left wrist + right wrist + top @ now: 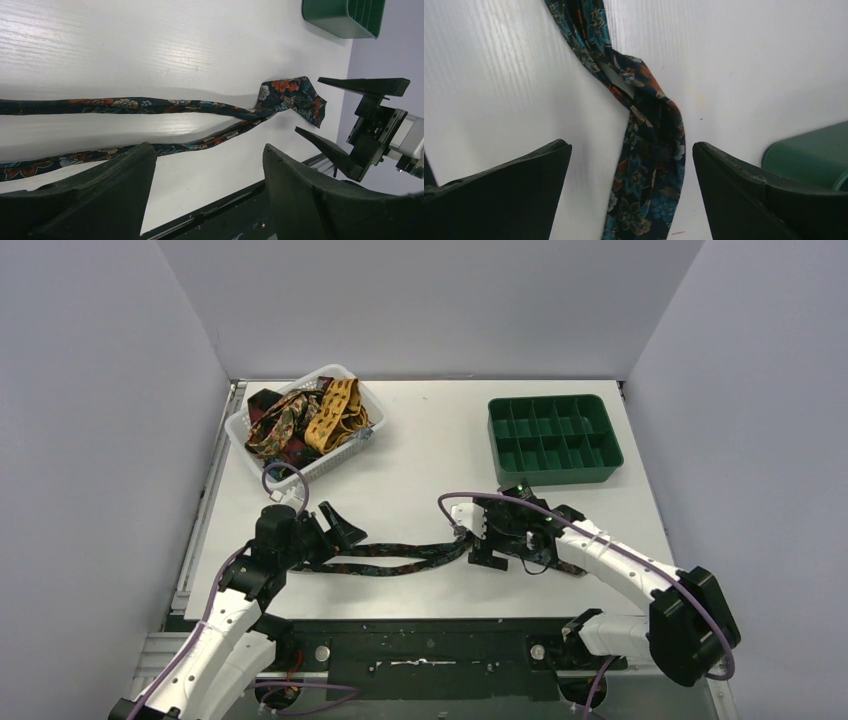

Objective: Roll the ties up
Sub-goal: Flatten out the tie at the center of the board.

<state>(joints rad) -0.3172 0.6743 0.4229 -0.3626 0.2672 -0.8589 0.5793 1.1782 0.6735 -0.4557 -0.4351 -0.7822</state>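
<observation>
Centrally, low in the top view, the dark floral tie lies on the white counter, doubled into two strands that run from the left claw to the right claw. Both claws are spread wide and hold nothing: the left one hovers above the strands' left part, and the right one straddles the tie's broad folded end. More ties fill the white basket at upper left, and the green tray sits at upper right.

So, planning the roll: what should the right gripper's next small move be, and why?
Probably lower the right gripper and close on the folded end of the dark floral-print fabric necktie: the jaws stand open, empty, either side of it.
</observation>
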